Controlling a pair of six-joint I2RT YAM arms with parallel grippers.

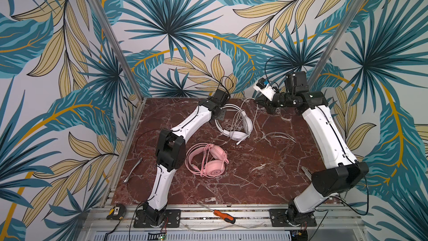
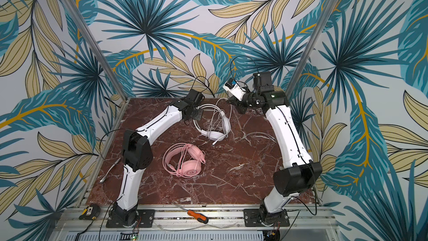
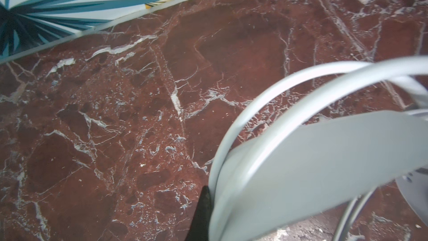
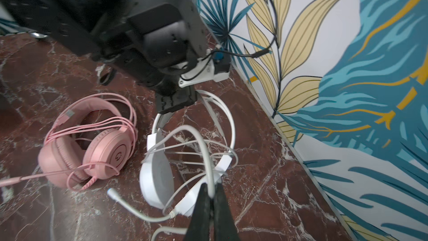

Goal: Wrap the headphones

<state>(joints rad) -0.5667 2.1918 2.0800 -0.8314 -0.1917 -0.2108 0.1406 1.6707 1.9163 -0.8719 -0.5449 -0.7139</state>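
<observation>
The white headphones (image 1: 236, 133) (image 2: 215, 134) lie near the back of the marble table, with their cable (image 4: 206, 156) draped in loops across the headband. My left gripper (image 1: 219, 115) (image 4: 163, 121) is shut on the white headband (image 3: 324, 158); only one black finger (image 3: 202, 209) shows in the left wrist view. My right gripper (image 1: 256, 99) (image 2: 229, 99) (image 4: 211, 194) is raised behind the headset and shut on the white cable, which rises to it. The pink headphones (image 1: 208, 161) (image 2: 185, 162) (image 4: 92, 151) lie in the middle with their cable wound around them.
An orange screwdriver (image 1: 223, 215) and a yellow tape measure (image 1: 115, 212) rest on the front rail. A metal tool (image 1: 132, 171) lies at the table's left edge. A pale thin loop (image 1: 280, 135) lies on the marble to the right. The patterned wall stands just behind both grippers.
</observation>
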